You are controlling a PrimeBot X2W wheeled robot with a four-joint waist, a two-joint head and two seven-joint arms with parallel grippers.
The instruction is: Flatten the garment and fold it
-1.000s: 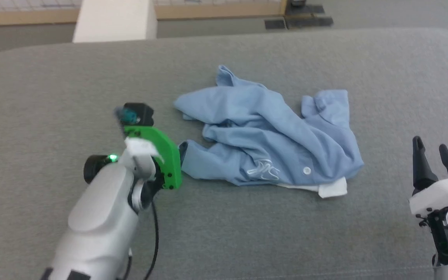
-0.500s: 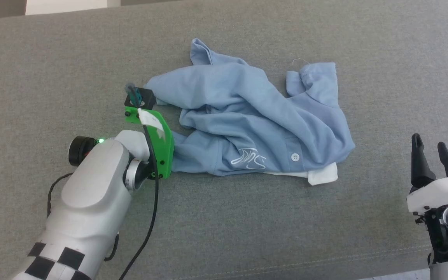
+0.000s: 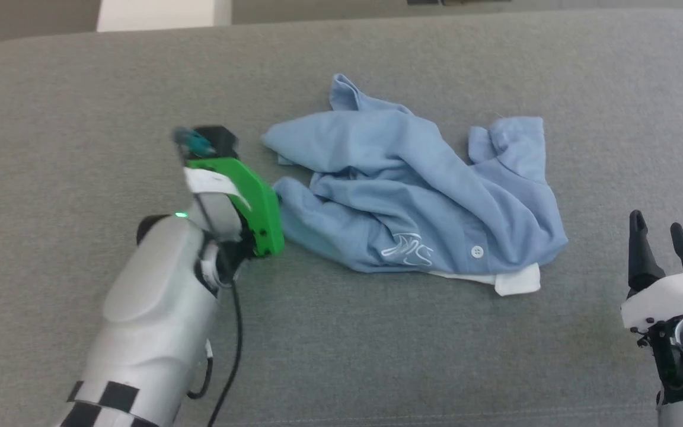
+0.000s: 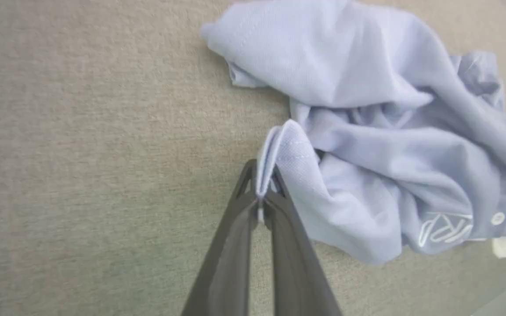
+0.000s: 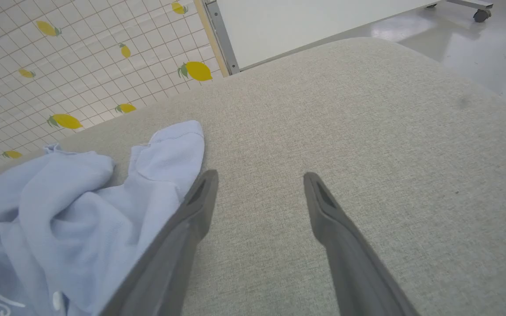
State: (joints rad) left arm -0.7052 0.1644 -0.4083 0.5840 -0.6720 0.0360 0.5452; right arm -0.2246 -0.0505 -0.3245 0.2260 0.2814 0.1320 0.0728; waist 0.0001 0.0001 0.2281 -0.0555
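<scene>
My left gripper (image 4: 262,193) was clamped on a folded edge of the garment (image 3: 412,196), possibly a sleeve hem; the blur left me unsure. It lay crumpled on the grey cushion (image 3: 377,356). My right gripper (image 3: 658,228) hung wide, empty, near its right side.

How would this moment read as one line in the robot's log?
phase: grasp | left gripper: shut on garment edge | right gripper: open, off the cloth | garment: crumpled on grey cushion
</scene>
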